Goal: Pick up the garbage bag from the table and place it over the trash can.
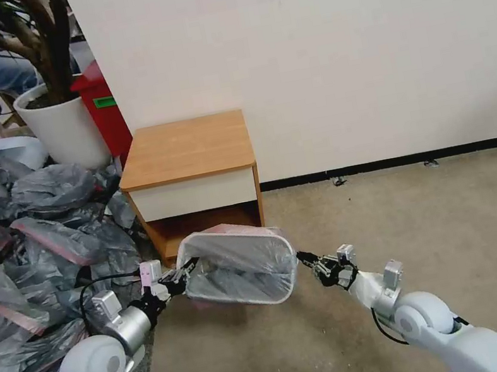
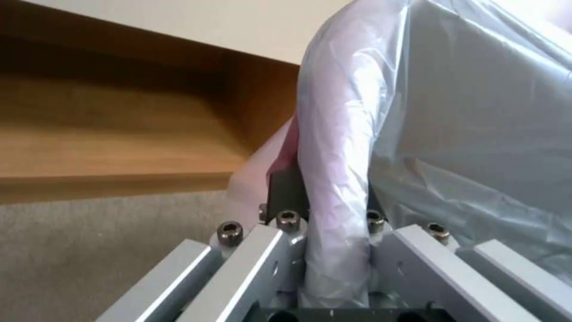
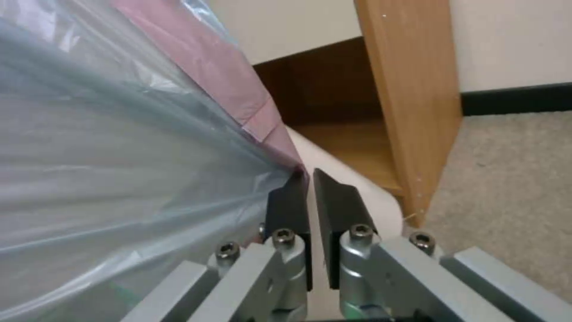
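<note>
Garbage bag (image 1: 242, 257) over trash can (image 1: 280, 292), between end effectors

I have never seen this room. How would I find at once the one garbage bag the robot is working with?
Find the wooden table against the white wall. Just in front of it, a tilted white trash can hangs between the left gripper and the right gripper. The garbage bag is stretched over its mouth, unlike the crumpled heap of bags nearby.
</note>
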Available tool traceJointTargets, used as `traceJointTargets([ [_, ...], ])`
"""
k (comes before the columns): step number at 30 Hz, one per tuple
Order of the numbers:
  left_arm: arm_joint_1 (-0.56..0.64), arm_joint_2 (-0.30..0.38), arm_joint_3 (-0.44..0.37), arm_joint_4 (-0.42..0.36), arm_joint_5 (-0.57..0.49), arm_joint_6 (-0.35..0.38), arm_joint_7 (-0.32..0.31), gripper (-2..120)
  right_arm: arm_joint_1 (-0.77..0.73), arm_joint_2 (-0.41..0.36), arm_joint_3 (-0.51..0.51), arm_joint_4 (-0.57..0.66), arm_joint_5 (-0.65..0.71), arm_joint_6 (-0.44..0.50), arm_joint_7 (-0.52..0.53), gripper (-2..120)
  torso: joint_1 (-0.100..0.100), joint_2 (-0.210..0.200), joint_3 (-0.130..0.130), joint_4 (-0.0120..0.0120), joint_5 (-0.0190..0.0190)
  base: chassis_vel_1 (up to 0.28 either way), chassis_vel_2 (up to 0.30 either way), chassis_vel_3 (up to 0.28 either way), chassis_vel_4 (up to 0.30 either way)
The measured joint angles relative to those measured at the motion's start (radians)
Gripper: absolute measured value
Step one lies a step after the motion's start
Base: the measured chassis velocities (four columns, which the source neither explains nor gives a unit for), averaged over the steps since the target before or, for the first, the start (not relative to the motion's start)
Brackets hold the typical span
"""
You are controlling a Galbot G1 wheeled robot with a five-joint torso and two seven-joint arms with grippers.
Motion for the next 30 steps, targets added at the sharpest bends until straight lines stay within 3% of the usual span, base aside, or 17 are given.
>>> traceJointTargets([
  [8,0.005,-0.009,0.011,-0.001,0.006,0.003,0.007,3,0.036,0.026,-0.031,-0.048,-0.051,0.017,0.100,6,0.000,0.000,0.000,0.0000,-0.0002,0.000,0.000,0.000,0.000],
  [23,-0.011,-0.009,0.009,0.014,0.010,0.002,0.009,3,0.022,0.025,-0.032,-0.060,-0.111,0.040,0.186,7,0.000,0.000,0.000,0.0001,0.0000,0.000,0.000,0.000,0.000],
  [30,-0.043,-0.010,0.004,0.038,0.009,-0.003,-0.005,3,-0.029,-0.001,0.012,-0.037,-0.153,0.055,0.245,30,0.000,0.000,0.000,0.0000,0.0002,0.000,0.000,0.000,0.000],
])
